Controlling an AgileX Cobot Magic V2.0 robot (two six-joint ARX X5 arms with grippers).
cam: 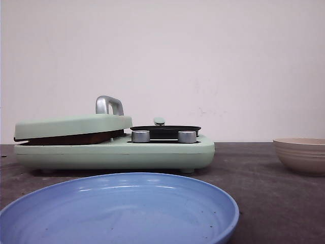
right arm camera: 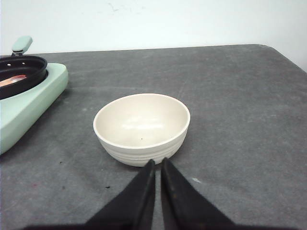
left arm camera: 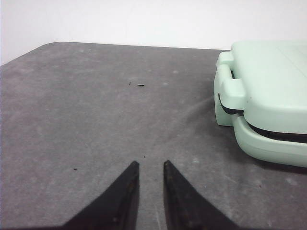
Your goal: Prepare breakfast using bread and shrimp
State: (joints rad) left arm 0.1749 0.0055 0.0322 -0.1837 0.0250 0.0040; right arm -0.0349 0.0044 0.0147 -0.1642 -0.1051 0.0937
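Observation:
No bread shows in any view. The pale green breakfast maker (cam: pixel 117 150) has its lid (cam: pixel 71 124) lying down on the left half, with only a dark brown strip in the slit beneath. On its right half sits a small black pan (right arm camera: pixel 19 72), and an orange-pink bit of shrimp (right arm camera: pixel 12 80) shows inside it. My left gripper (left arm camera: pixel 150 165) hovers over bare table beside the maker's lid end (left arm camera: pixel 268 96), slightly open and empty. My right gripper (right arm camera: pixel 158 161) is shut and empty, its tips just short of the beige ribbed bowl (right arm camera: pixel 141 143).
A blue plate (cam: pixel 223 201) lies empty at the front of the table. The beige bowl (cam: pixel 302 155) stands empty to the maker's right. Two silver knobs (cam: pixel 140 136) and a metal lid handle (cam: pixel 109 104) stick up from the maker. The grey table's far edge meets a white wall.

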